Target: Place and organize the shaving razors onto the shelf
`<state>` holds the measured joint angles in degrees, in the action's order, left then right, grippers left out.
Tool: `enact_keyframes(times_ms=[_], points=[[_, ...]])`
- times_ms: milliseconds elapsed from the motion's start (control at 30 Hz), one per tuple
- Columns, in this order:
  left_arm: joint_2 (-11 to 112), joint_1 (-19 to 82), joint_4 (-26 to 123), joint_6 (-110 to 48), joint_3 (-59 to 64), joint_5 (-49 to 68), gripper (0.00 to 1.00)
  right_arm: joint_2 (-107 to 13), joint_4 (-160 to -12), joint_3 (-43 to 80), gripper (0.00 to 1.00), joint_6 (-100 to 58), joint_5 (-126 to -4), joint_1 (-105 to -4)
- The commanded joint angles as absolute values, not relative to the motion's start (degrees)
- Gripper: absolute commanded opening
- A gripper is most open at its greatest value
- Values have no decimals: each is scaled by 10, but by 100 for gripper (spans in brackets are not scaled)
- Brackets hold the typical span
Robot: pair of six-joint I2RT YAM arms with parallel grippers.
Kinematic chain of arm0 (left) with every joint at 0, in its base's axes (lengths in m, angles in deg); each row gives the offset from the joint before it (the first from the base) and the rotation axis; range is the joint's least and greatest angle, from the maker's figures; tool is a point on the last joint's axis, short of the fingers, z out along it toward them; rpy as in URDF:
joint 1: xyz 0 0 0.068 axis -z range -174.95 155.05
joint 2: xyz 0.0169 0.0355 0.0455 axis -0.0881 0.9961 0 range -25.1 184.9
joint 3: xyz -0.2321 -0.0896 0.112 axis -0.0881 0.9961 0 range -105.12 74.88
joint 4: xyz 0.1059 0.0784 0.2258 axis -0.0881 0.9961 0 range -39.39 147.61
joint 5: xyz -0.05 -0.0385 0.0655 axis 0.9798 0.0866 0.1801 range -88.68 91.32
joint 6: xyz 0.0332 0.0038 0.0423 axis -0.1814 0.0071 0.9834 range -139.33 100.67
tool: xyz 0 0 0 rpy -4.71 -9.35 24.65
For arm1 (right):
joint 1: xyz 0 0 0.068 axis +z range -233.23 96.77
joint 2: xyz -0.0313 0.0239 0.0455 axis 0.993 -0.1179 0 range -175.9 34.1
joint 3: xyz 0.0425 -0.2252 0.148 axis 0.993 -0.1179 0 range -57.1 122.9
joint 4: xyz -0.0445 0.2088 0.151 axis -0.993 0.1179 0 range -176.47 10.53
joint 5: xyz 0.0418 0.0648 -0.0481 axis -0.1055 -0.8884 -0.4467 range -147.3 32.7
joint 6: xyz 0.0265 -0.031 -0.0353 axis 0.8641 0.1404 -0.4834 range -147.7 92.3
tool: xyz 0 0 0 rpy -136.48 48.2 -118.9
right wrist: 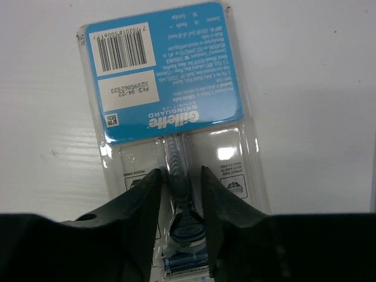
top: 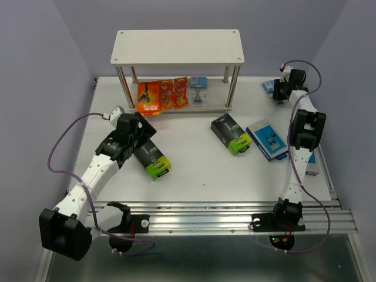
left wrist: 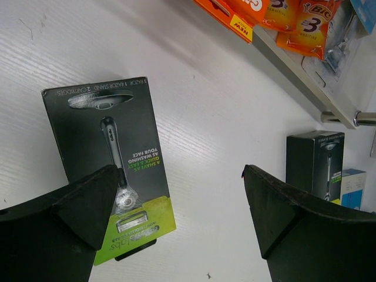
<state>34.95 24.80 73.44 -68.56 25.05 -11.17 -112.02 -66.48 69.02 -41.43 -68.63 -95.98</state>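
Observation:
The shelf (top: 176,47) stands at the table's back, with orange razor packs (top: 161,97) and a light-blue blister card (top: 200,91) on its lower board. My right gripper (right wrist: 182,176) is at the far right corner, closing round the raised razor handle of another light-blue blister card (right wrist: 164,76) that lies flat on the table. My left gripper (left wrist: 179,194) hangs open above the table, with a black-and-lime-green box (left wrist: 111,153) lying under its left finger. A second black-and-green box (top: 231,134) and a blue box (top: 268,141) lie mid-table.
Another blue pack (top: 313,161) lies partly hidden under the right arm near the table's right edge. The shelf's silver posts (top: 233,88) frame the lower board. In the left wrist view the orange packs (left wrist: 294,17) sit at the top.

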Motion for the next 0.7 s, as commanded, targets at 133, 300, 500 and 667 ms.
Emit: enact_keyframes(times_ms=[133, 300, 500, 667], points=[[319, 245, 740, -692, 241, -117, 99, -1067, -702, 604, 18, -381, -645, -962], [283, 245, 742, -696, 256, -117, 99, -976, -779, 506, 1, -346, -612, -962], [227, 245, 745, -702, 280, -115, 99, -826, -827, 384, 1, -296, -563, -951], [189, 244, 742, -695, 291, -117, 99, -640, -858, 232, 1, -173, -561, -938]])
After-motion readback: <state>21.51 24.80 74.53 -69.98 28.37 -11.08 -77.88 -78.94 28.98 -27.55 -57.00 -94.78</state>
